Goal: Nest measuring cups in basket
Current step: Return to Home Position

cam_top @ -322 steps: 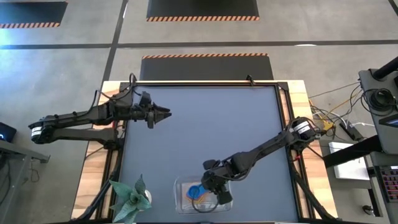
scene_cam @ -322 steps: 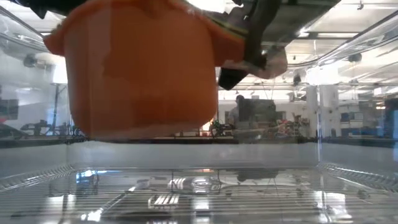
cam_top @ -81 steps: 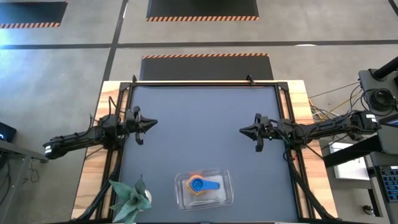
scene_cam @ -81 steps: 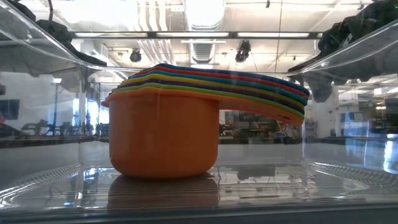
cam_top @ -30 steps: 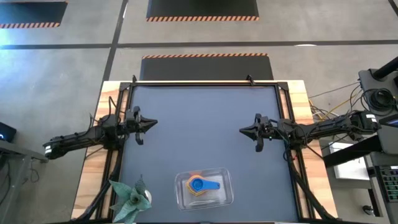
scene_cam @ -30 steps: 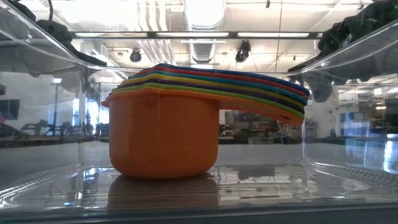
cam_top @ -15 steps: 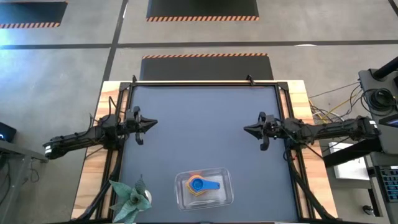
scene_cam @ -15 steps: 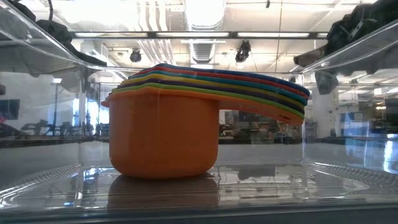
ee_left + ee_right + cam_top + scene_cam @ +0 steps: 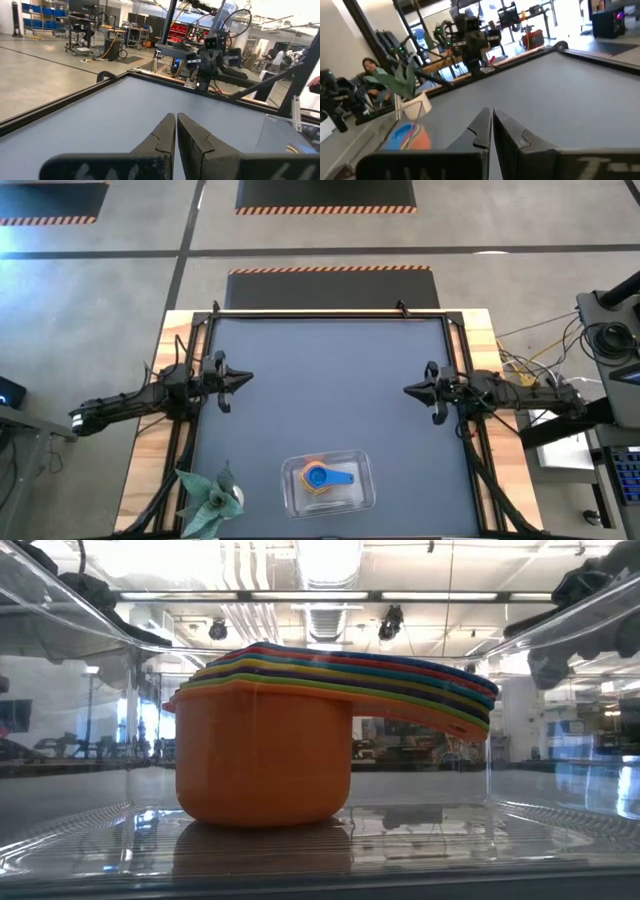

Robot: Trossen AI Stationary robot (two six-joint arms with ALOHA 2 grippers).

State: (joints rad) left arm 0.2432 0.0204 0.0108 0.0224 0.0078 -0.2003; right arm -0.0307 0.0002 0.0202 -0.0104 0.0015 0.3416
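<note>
Sitting in the basket (image 9: 295,498) at the table's (image 9: 330,360) near edge, the measuring cups (image 9: 308,485) are nested into one stack. From above, the blue cup (image 9: 325,476) lies on top, its handle pointing toward the right arm's side. The low view looks straight through the clear wall (image 9: 560,840): the orange cup (image 9: 262,765) is at the bottom, flat on the ribbed floor, with the coloured rims layered above it and the handles fanned out together to one side.

Both arms are pulled well back from the basket, up at mid-table. The left gripper (image 9: 247,379) hovers at the left edge, fingers pressed together and holding nothing; its wrist camera shows the two tips (image 9: 176,131) meeting over bare table. The right gripper (image 9: 407,391) mirrors it at the right edge, tips (image 9: 491,125) likewise together and empty.

A toy plant (image 9: 205,498) stands at the near left corner, just beside the basket's left end, in what looks like a white pot. The right wrist view catches its leaves (image 9: 395,80) rising behind the stack, and a person (image 9: 370,67) seated beyond the table. Dark shapes high in the low view, warped by the basket's curved walls, are probably the arms.
</note>
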